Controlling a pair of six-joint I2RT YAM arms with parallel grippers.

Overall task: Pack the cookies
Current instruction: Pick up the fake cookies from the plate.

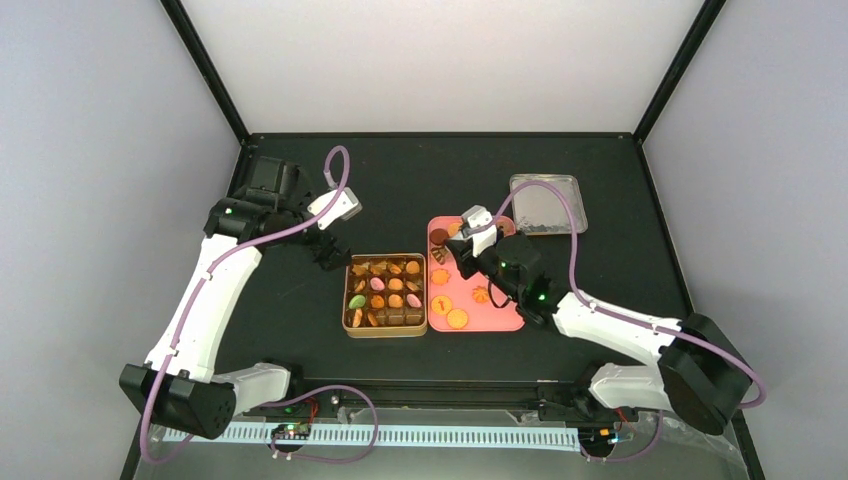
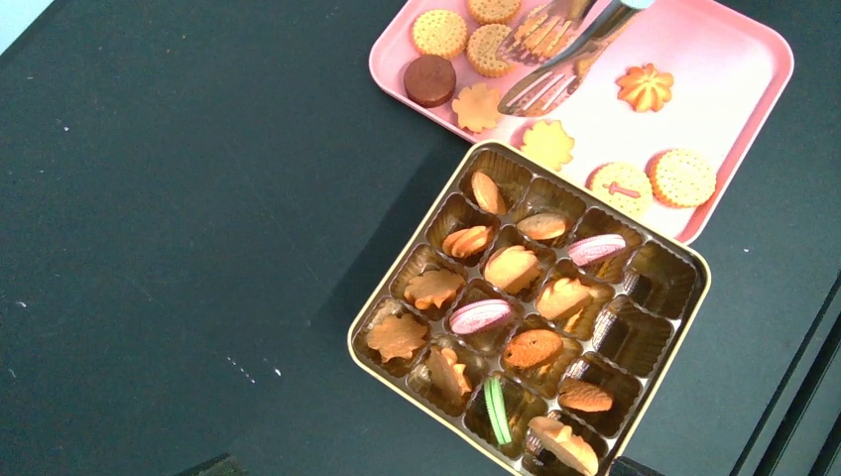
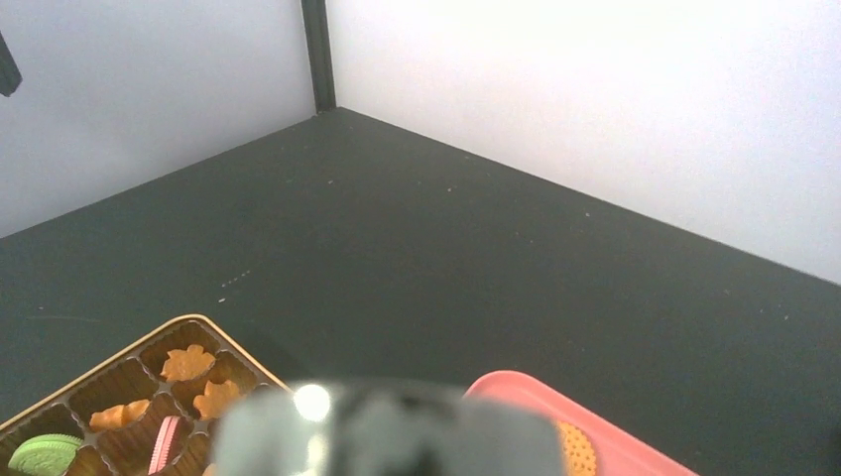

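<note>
**Operator:** What's the layout, biggest things first?

**Spotter:** Your black worktop (image 1: 300, 180) fills the middle of the top view. Your left arm (image 1: 200, 300) climbs the left side of the frame. Your right arm (image 1: 610, 330) reaches in from the lower right.

**Operator:** And the containers?

**Spotter:** The square gold-rimmed tin (image 1: 385, 333) sits at the centre. The pink tray (image 1: 500, 315) lies against its right side. A clear shallow lid (image 1: 547, 205) lies flat near the tray's upper right corner.

**Operator:** Where are the cookies?

**Spotter:** The cookies (image 2: 513, 268) are in two places. Most of the tin's brown compartments hold one, orange-golden for the most part, with two pink and one green. The rest lie loose on the tray at the top of your left wrist view: round ones, flower shapes and one dark brown disc (image 2: 430, 79).

**Operator:** The grippers?

**Spotter:** Your right gripper (image 1: 465, 255) hangs over the tray's upper left corner, clamped on the metal tongs (image 2: 555, 69). The tongs' tips stand apart above the round cookies there. In your right wrist view the handle is only a blur at the bottom edge. Your left gripper (image 1: 330, 255) hovers just off the tin's upper left corner. I cannot tell whether its fingers are apart or together.
</note>
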